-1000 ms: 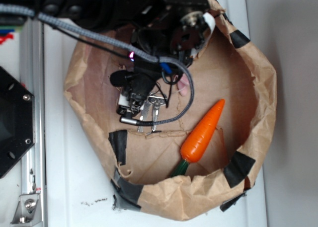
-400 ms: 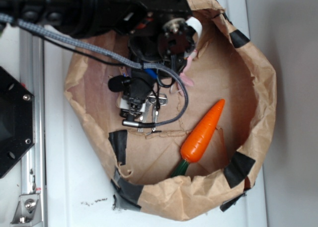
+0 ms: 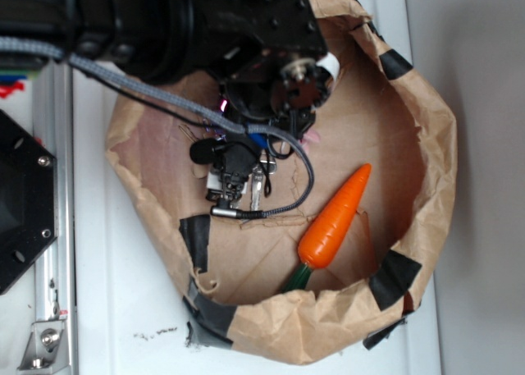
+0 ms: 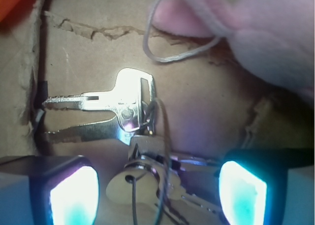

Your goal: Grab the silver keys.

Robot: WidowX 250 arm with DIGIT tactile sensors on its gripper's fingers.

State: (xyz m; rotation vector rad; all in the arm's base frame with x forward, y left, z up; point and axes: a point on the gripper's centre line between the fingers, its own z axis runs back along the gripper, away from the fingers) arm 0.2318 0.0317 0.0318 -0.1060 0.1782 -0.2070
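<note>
paper-lined basket (image 3: 426,145) | shiny silver keys (image 4: 123,112), blades pointing left

the exterior view looks straight down from high up on the paper bag (image 3: 426,145). the wrist view sits very close, facing the bag floor. both show the silver keys (image 3: 257,184) (image 4: 115,112).

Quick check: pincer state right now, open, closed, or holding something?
Pincer: open, its two pads standing either side of the silver keys, which lie on the brown paper; nothing gripped yet.
</note>
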